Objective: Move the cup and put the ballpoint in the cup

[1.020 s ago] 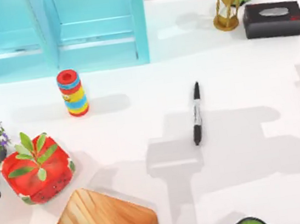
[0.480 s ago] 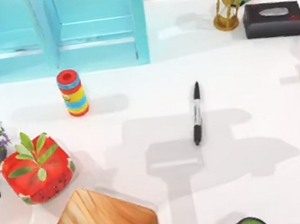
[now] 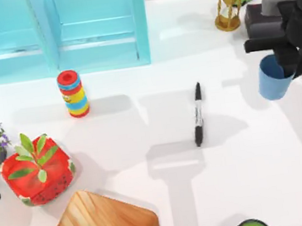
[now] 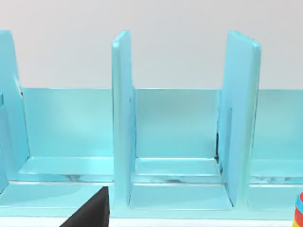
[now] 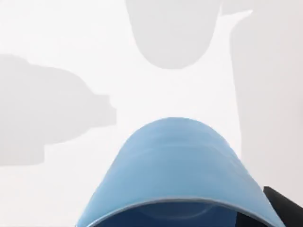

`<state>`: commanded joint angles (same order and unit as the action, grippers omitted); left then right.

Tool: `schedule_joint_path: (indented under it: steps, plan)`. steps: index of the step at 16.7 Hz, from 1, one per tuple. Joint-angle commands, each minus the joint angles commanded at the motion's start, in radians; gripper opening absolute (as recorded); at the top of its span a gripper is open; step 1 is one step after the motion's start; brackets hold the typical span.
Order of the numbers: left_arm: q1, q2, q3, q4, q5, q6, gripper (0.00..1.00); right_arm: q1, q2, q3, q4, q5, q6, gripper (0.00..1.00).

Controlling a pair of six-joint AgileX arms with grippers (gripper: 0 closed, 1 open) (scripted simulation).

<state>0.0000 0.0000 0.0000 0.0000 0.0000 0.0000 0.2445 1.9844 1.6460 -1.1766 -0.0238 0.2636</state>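
The right end effector (image 3: pixel 288 64) was closed on the cup (image 3: pixel 273 78), held up at the bench's (image 3: pixel 146 163) right side, while the ballpoint (image 3: pixel 197 114) lay to its left, pointing front to back.

Right arm (image 3: pixel 299 4), upper right of the top view: matte black, angular body with a grey panel on its upper face. Right gripper (image 3: pixel 280 54): black blocky fingers on a flat black crossbar, without visible markings, screws or cables.
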Motion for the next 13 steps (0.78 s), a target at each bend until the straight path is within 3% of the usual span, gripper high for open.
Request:
schedule_joint_path:
  steps: [13]
  plan:
    - [0.0,0.0,0.0,0.0,0.0,0.0,1.0,0.062,0.078,-0.096,0.186,-0.001,0.063,0.0]
